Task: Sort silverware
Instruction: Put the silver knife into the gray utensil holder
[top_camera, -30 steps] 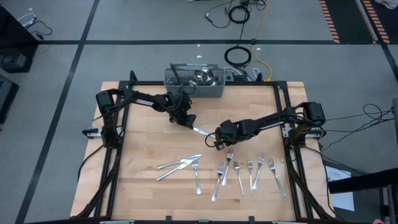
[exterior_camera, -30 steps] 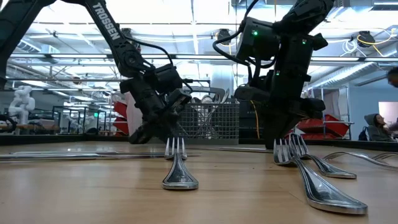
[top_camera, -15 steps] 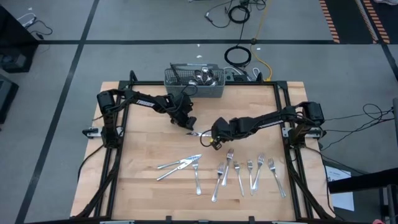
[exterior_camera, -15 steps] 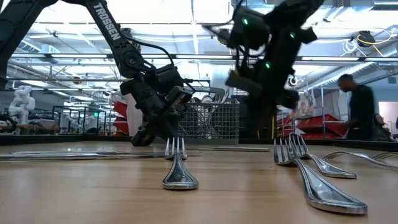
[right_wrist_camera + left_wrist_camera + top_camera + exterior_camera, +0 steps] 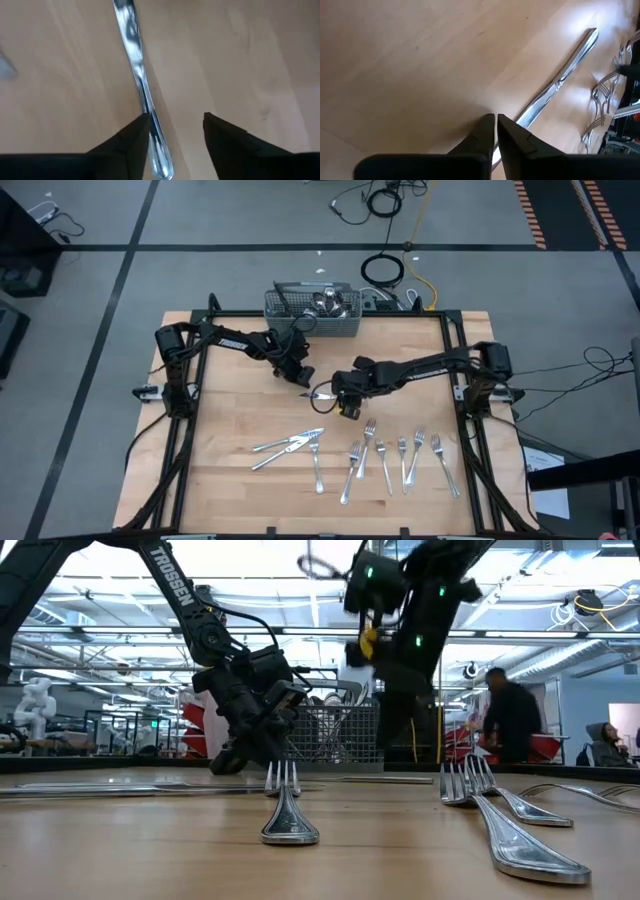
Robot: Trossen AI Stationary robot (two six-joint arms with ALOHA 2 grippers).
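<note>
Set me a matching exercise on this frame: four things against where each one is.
Things:
1. wire-mesh basket
2. row of forks
3. right gripper
4. left gripper

Places:
a. open, mid-table, beside a table knife
b. near edge of the table, right arm's side
c. far edge of the table
d. between the basket and mid-table

Pairs: 1-c, 2-b, 3-a, 4-d

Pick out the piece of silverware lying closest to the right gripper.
The lone knife at mid-table, directly under the right gripper. Every other piece outside the basket lies nearer the front edge, in the fork row or the small pile.
</note>
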